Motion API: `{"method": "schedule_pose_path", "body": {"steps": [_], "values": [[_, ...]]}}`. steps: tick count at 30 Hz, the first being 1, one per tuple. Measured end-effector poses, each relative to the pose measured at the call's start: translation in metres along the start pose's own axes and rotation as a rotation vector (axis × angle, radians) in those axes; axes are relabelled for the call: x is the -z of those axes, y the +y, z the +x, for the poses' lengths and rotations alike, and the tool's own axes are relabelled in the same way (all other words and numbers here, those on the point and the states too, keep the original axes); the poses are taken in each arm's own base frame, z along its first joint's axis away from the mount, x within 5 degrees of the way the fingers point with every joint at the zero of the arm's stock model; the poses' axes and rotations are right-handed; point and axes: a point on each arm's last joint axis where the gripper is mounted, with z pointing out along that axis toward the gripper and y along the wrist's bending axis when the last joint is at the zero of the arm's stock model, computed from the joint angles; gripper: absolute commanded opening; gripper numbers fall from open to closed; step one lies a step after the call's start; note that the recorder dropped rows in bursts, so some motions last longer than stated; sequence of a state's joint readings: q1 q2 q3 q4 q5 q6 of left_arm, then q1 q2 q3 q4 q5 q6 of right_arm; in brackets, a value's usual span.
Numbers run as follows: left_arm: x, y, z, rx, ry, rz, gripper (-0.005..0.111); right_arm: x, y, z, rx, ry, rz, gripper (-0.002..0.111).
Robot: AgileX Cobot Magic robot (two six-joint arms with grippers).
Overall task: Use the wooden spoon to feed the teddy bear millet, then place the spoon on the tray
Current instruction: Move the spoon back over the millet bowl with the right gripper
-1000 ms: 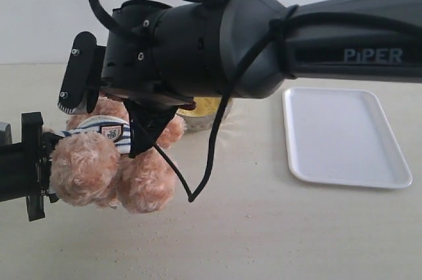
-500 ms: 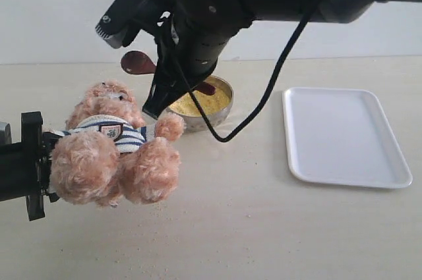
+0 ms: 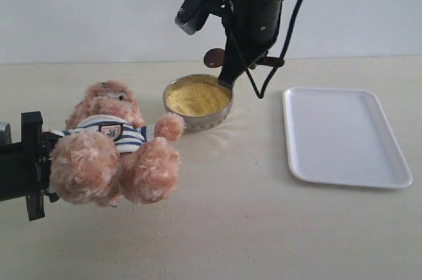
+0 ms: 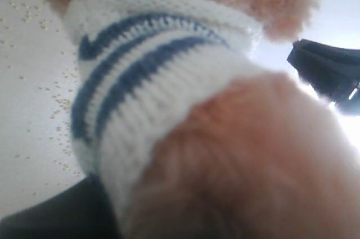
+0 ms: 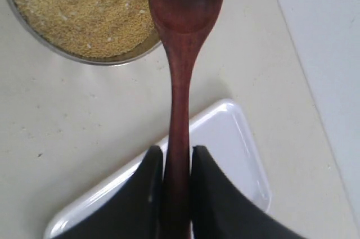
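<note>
The teddy bear (image 3: 112, 145) sits propped at the left, its side against my left gripper (image 3: 41, 161), which is shut on it; fur hides the fingers. Its striped shirt (image 4: 146, 76) fills the left wrist view. The steel bowl (image 3: 198, 116) holds heaped millet (image 3: 198, 97) (image 5: 84, 8) just right of the bear. My right gripper (image 5: 177, 163) is shut on the handle of the wooden spoon (image 5: 180, 81) (image 3: 212, 57), held in the air behind the bowl's far right rim. A few grains lie in the spoon's bowl. The white tray (image 3: 346, 136) (image 5: 225, 138) lies to the right.
Stray millet grains (image 3: 158, 211) (image 4: 56, 104) dot the beige tabletop around the bear. The right arm (image 3: 254, 3) hangs down from above over the bowl's far side. A pale wall closes the back of the scene.
The right arm has moved back and right, from in front of the bear's face to above the bowl's far side, carrying the spoon. The bear and left gripper have stayed put.
</note>
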State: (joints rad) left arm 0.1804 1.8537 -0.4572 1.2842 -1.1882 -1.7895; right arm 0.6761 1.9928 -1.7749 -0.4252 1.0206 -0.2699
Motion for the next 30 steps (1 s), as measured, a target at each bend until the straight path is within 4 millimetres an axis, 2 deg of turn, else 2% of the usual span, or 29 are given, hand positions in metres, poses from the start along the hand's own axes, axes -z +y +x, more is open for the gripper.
{"method": "schedule_pose_path", "body": {"steps": [3,6,12,25,30], "values": [[0.0,0.0,0.0,0.0,0.0,0.0,0.005,-0.022,0.003,-0.01,0.1,0.037,-0.006,0.0],[0.0,0.0,0.0,0.0,0.0,0.0,0.005,-0.04,0.01,-0.01,0.165,0.071,-0.028,0.0],[0.0,0.0,0.0,0.0,0.0,0.0,0.005,-0.058,0.016,-0.014,0.259,0.059,-0.027,0.0],[0.0,0.0,0.0,0.0,0.0,0.0,0.005,-0.079,0.021,-0.014,0.314,0.086,-0.006,0.0],[0.0,0.0,0.0,0.0,0.0,0.0,0.005,-0.08,0.022,-0.014,0.315,0.084,-0.006,0.0]]}}
